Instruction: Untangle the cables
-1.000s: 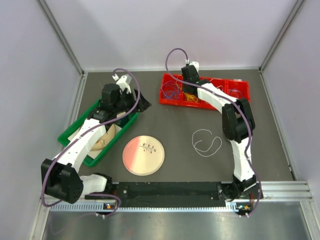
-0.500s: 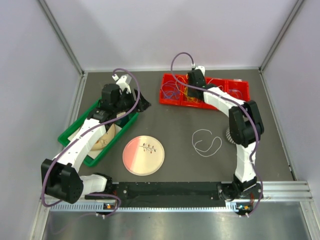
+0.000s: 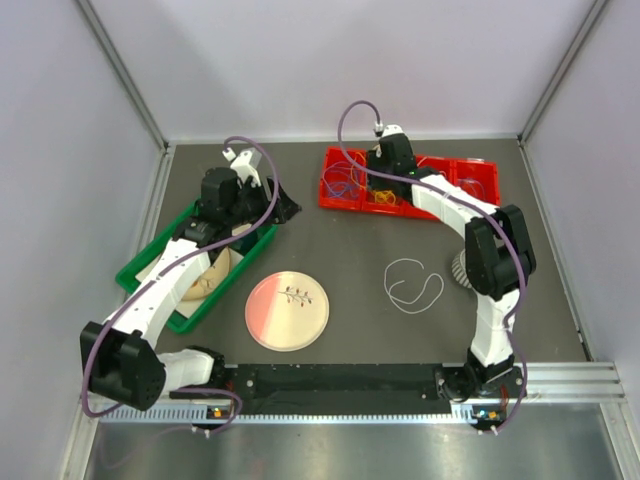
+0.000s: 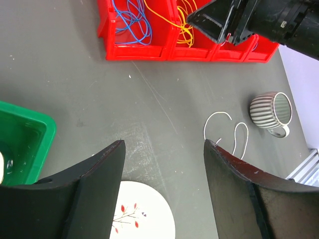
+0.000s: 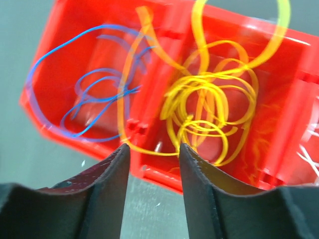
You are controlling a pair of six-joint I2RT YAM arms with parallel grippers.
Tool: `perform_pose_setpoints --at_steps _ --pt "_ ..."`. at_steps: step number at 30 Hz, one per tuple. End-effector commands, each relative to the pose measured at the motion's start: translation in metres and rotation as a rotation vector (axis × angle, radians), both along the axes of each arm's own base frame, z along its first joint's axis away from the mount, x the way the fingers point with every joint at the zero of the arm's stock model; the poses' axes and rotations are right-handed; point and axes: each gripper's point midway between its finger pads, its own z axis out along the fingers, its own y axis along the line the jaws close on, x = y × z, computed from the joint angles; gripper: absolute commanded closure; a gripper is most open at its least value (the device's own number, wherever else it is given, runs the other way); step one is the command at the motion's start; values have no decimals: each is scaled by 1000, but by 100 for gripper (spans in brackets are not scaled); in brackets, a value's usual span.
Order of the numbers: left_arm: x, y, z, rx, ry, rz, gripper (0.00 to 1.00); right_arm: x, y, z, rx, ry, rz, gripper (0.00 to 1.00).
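Note:
A red divided bin [image 3: 345,203] stands at the back of the table. Blue cables [image 5: 94,94] fill its left compartment, a tangle of yellow cables [image 5: 209,109] the one beside it, and white cables [image 5: 309,154] show at the right edge. My right gripper [image 3: 382,188] hovers over the bin, open and empty [image 5: 152,149]. Its fingers straddle the front wall, and one yellow strand runs across the gap. A white cable [image 3: 404,262] lies looped on the table, also in the left wrist view [image 4: 218,114]. My left gripper [image 3: 285,210] is open and empty [image 4: 164,144] above the table.
A green bin [image 3: 150,265] holding beige items sits under my left arm. A pink-white plate [image 3: 287,310] lies front centre. A striped mug [image 4: 271,110] stands beside the white cable, close to my right arm's elbow [image 3: 495,250].
My right gripper has shifted slightly right and back over the red bin. Its elbow has swung right, uncovering the striped mug. The left arm has not moved.

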Motion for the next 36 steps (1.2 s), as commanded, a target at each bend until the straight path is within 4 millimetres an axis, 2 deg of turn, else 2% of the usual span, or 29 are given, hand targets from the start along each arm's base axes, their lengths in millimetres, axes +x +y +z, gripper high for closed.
perform_pose_setpoints --at_steps 1,11,16,23,27,36 --pt "1 0 20 -27 -61 -2 30 -7 23 24 -11 -68 245 55" --pt "3 -4 21 -41 -56 -13 30 -4 6 1 -259 -39 367 56" --pt "4 -5 21 -42 -52 -15 30 -1 4 -3 -361 -55 416 56" --pt "5 -7 20 -44 -46 -20 30 10 9 -6 -393 -63 411 58" --pt "6 -6 20 -45 -45 -16 30 11 16 -4 -401 -75 420 59" --pt "5 -5 20 -40 -46 -13 30 9 20 -18 -421 -53 431 62"
